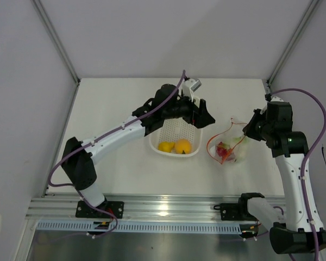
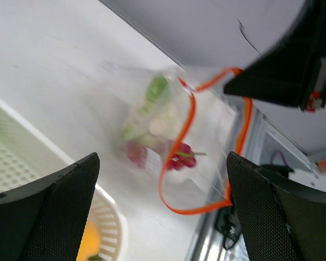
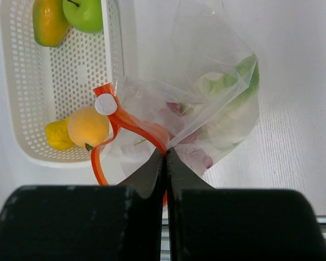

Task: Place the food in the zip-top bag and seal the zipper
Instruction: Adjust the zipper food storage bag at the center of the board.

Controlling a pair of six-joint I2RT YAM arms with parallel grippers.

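Your right gripper [image 3: 165, 155] is closed tight on the zip-top bag [image 3: 217, 65]. It pinches the clear film right where the orange-red zipper [image 3: 127, 122] runs past its tips. The zipper hangs in an open loop, so the bag's mouth is unsealed.

The bag lies on the bench [image 1: 114, 103] just to the right of the white basket [image 3: 70, 76]. The zipper loop reaches toward the basket's side, but you cannot tell whether the two touch. Inside the bag you can see the red grape bunch [image 2: 180, 155] and the cauliflower [image 3: 220, 89] with its green leaves.

Your left gripper [image 2: 162, 159] stands wide open with nothing between its fingers [image 2: 65, 212]. It hovers over the far right corner of the basket. The bag sits to its right, lower down and apart from it. In the blurred left wrist view, the bag's open mouth shows in the gap between the two fingers.

Four pieces lie in the basket. The green apple [image 3: 86, 13] and the mango [image 3: 48, 22] sit side by side at one end. The orange fruit [image 3: 88, 126] and the yellow fruit [image 3: 57, 136] touch each other at the other end, close to the zipper loop.
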